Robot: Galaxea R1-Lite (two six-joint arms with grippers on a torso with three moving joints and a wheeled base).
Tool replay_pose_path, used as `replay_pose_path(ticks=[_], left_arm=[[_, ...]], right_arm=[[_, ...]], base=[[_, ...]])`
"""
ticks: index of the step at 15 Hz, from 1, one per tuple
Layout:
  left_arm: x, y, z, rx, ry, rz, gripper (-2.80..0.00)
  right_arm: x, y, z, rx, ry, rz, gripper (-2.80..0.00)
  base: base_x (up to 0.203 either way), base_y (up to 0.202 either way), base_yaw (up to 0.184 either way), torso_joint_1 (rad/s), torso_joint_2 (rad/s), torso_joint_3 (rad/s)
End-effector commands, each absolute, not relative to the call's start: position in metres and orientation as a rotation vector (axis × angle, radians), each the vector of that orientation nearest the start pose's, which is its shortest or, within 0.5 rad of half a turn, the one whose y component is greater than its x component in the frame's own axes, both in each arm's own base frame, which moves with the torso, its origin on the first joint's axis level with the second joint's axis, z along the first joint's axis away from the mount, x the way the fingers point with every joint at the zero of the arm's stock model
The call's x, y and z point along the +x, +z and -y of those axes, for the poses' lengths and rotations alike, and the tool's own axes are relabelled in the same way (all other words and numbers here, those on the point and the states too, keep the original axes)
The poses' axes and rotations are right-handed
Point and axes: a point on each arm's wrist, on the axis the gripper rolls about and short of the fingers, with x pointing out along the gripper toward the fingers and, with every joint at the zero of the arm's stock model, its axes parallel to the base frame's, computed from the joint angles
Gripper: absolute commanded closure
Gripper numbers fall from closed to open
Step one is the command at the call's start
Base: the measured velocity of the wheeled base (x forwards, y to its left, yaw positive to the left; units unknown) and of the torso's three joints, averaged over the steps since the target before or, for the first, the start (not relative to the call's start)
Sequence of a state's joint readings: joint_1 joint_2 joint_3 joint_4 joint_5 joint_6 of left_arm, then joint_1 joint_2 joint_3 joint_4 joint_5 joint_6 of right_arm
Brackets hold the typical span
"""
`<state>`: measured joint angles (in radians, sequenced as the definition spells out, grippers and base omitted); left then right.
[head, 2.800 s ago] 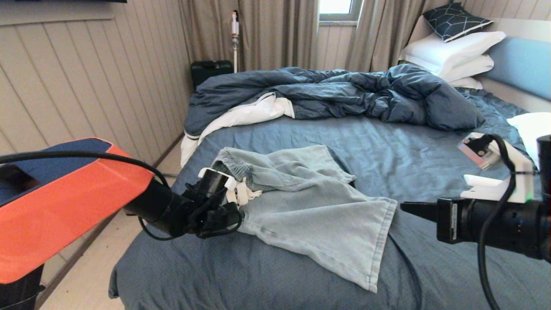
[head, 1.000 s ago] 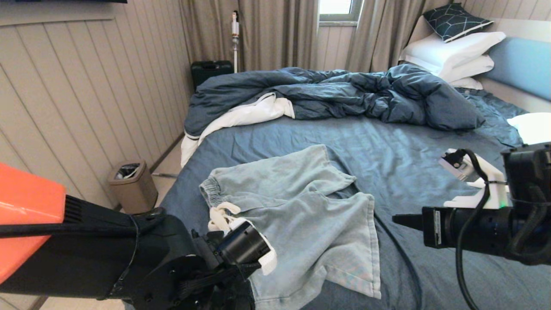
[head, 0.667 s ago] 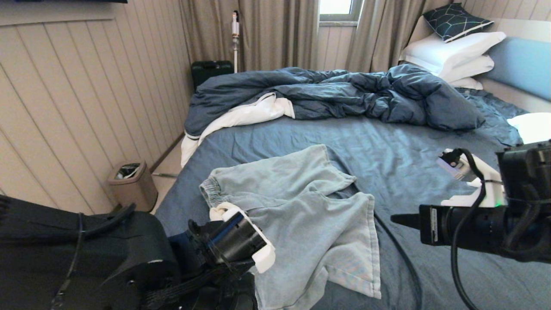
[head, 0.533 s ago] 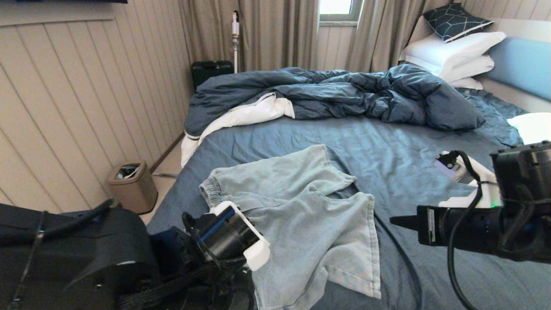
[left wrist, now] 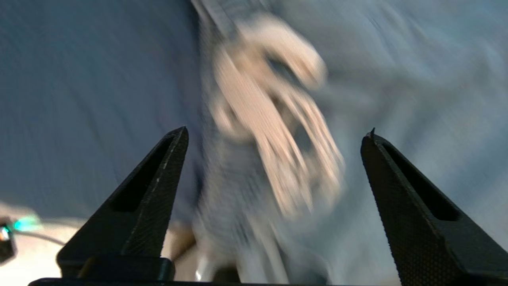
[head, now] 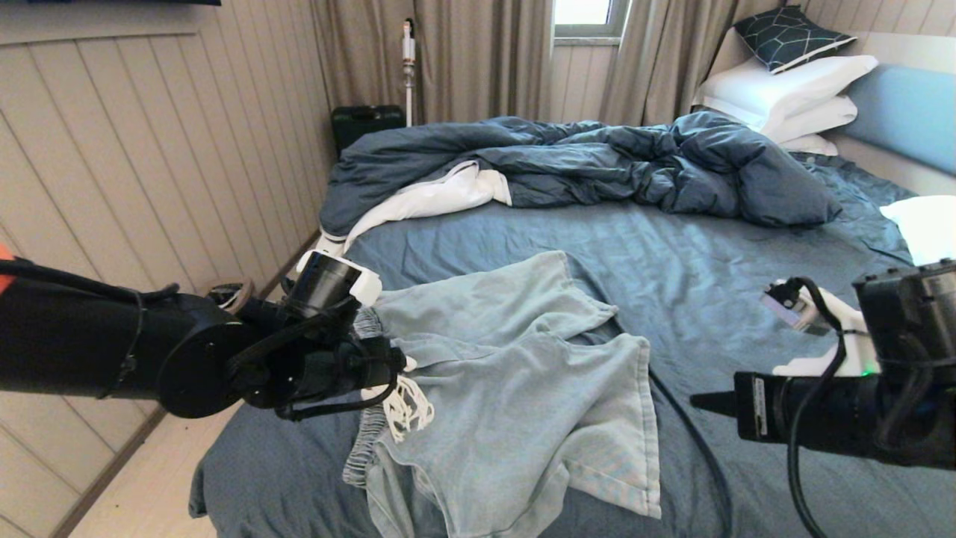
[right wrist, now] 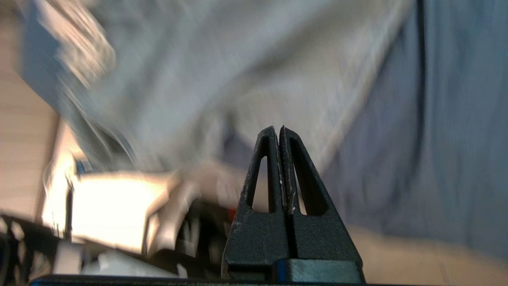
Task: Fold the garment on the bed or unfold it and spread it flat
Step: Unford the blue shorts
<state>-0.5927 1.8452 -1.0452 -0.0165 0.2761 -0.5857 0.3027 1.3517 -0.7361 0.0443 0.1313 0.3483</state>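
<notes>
Lying: garment [head: 515, 373] is rumpled on the bed [head: 672, 246], toward 7 o'clock, waistband bunched, one leg hem folded over.
Drawstring: drawstring [head: 407, 400] is seen dangling at the waistband.
Left gripper: left gripper [left wrist: 274, 135] is held over the drawstring, fingers wide apart, nothing gripped.
Right gripper: right gripper [right wrist: 281, 129] is moving at 4 o'clock, fingers pressed together.
Risk: only the cord may be pinched, so the waistband would be dragged, not spread.

The garment [head: 515, 373] is seen in pale washed blue, its drawstring [head: 407, 400] white, the bed [head: 709, 254] in dark slate blue.
</notes>
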Motion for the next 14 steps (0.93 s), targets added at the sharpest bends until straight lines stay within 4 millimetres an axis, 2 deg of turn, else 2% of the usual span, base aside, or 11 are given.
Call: replay_pose_path(ticks=[1,4,9,10,11,14], left_arm=[[0.31,0.114,0.171,-0.224,-0.006,-0.813,-2.8],[0.33,0.118,0.152,-0.299,-0.004,-0.808,-2.8],[0.324,0.117,0.141,-0.374,0.046,-0.824,-2.8],[0.32,0.115,0.138,-0.372,0.052,-0.834,-2.8],[0.316,0.114,0.137,-0.37,0.055,-0.838,-2.8],[0.312,0.116,0.134,-0.376,0.054,-0.833,-2.8]], right_arm=[[0.185,0.179,-0.057,0.273,0.264,-0.81,0.0],[0.174,0.145,-0.052,0.284,0.268,-0.971,0.0],[0.175,0.125,-0.056,0.28,0.284,-1.074,0.0],[0.178,0.12,-0.056,0.275,0.277,-1.099,-0.64],[0.181,0.115,-0.057,0.271,0.269,-1.128,-2.8],[0.19,0.107,-0.06,0.263,0.26,-1.165,-2.8]], base=[[0.0,0.0,0.0,0.0,0.0,0.0],[0.0,0.0,0.0,0.0,0.0,0.0],[0.0,0.0,0.0,0.0,0.0,0.0],[0.0,0.0,0.0,0.0,0.0,0.0],[0.0,0.0,0.0,0.0,0.0,0.0],[0.0,0.0,0.0,0.0,0.0,0.0]])
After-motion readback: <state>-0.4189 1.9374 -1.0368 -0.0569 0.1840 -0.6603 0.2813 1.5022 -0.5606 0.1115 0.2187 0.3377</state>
